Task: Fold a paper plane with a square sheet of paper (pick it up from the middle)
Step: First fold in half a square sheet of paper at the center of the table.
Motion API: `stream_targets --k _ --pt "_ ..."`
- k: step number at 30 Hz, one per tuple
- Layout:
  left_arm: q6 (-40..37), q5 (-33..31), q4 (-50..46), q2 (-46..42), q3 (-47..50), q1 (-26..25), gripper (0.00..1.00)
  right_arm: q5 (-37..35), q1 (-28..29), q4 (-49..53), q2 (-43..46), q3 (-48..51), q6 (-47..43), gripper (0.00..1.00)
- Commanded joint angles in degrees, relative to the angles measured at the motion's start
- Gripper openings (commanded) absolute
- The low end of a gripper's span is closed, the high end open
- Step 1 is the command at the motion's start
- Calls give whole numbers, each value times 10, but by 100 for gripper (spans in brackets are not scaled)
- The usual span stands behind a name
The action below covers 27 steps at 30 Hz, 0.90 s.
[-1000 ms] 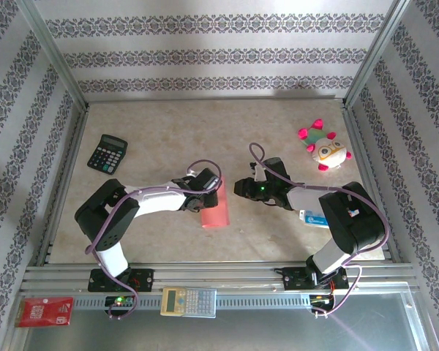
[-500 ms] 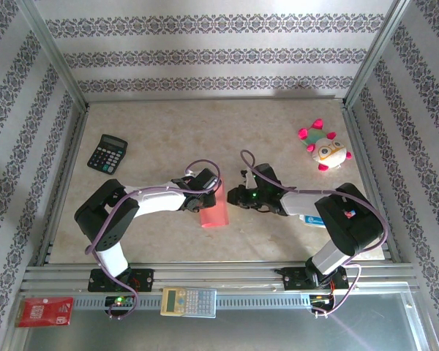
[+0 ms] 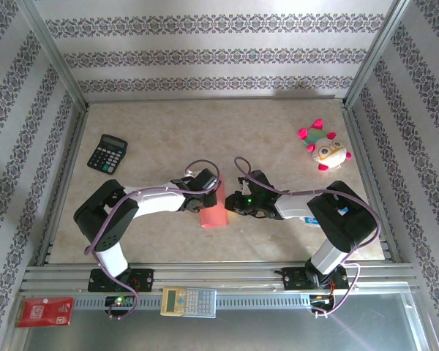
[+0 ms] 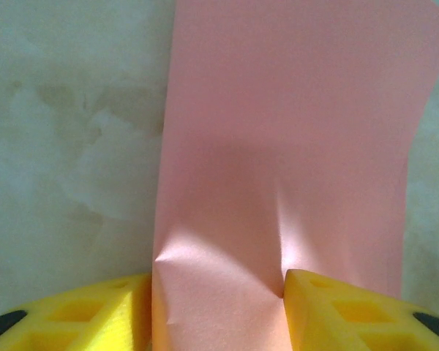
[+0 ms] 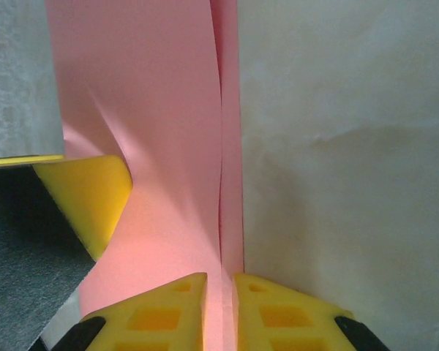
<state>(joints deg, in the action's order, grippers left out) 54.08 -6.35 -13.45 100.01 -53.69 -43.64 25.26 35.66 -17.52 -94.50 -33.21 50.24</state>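
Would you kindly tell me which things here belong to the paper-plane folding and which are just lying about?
Part of the job: square sheet of paper, left hand, right hand.
Just lying about: black calculator, plush toy, red card, pale calculator.

My right arm now reaches further left than one second ago. My right gripper [image 3: 231, 204], previously well apart from the sheet of paper [image 3: 214, 208], now meets the sheet's right edge. The jaws now stand pinched on that edge with only a thin gap between them.
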Motion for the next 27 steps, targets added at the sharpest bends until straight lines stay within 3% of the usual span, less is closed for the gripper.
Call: stream_targets --k 1,15,27 --pt "8 -77 -18 37 23 7 53 -2 19 -18 -14 24 31 18" --pt "35 -87 4 59 24 -5 57 11 24 -76 -11 32 75 17" --pt "39 -88 16 83 24 -5 58 -5 -3 -15 57 42 46 17"
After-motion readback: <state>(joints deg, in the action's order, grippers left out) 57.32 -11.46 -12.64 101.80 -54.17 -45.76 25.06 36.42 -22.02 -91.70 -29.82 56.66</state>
